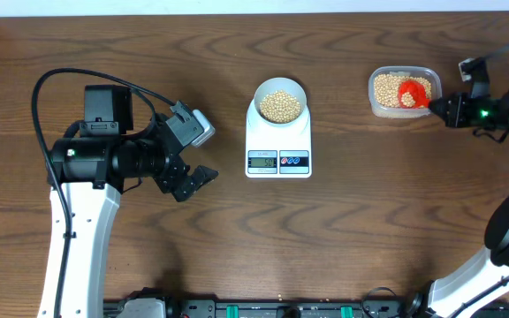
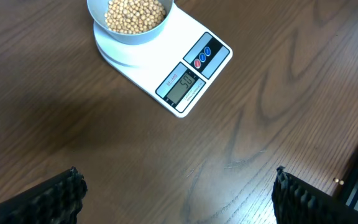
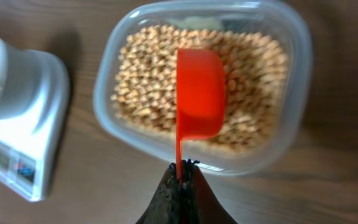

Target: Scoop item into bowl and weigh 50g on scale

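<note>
The pale blue-grey bowl [image 1: 280,92] stands on the white scale [image 1: 278,141], filled with beige beans [image 1: 280,106]. It also shows in the left wrist view [image 2: 129,34], where the scale [image 2: 173,62] display reads about 50. My right gripper [image 1: 438,104] is shut on the handle of the red scoop [image 3: 197,93], which hangs empty over the beans [image 3: 148,81] in the clear tub [image 1: 402,91]. My left gripper [image 1: 197,181] is open and empty, high over the table left of the scale.
The clear plastic tub [image 3: 297,112] sits right of the scale [image 3: 23,124], near the table's back right. A black rail with connectors [image 1: 272,309] runs along the front edge. The left arm's cable loops at the left.
</note>
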Motion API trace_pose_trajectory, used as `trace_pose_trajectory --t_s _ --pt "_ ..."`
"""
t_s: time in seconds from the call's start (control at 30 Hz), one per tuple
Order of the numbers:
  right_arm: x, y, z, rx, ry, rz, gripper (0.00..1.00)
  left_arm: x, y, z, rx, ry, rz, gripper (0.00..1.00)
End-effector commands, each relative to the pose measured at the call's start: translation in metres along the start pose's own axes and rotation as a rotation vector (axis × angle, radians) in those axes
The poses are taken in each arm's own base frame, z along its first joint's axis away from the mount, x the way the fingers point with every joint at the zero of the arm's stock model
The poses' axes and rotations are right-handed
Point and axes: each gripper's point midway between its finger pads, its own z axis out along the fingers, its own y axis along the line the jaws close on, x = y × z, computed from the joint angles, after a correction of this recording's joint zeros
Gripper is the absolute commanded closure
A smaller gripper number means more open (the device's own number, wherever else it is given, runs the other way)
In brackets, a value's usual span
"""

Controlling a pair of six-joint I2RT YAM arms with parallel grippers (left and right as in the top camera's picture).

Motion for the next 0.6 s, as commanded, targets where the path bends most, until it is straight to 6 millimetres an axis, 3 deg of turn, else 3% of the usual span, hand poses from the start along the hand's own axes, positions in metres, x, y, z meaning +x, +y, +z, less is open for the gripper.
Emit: trace_pose_trajectory --t_s 0.0,0.27,0.57 --pt "-0.018 -0.001 -0.02 0.168 -0.013 -0.12 0.98 -0.003 0.003 -0.003 -0.012 -0.002 0.02 0.02" --pt "-0.023 -0.005 -0.023 0.349 0.039 -0.191 0.99 -0.003 0.003 -0.003 -0.012 -0.002 0.02 0.02" --pt "-0.043 0.012 -0.017 0.398 0.008 -0.278 0.99 -0.003 0.003 -0.003 -0.012 -0.002 0.02 0.02"
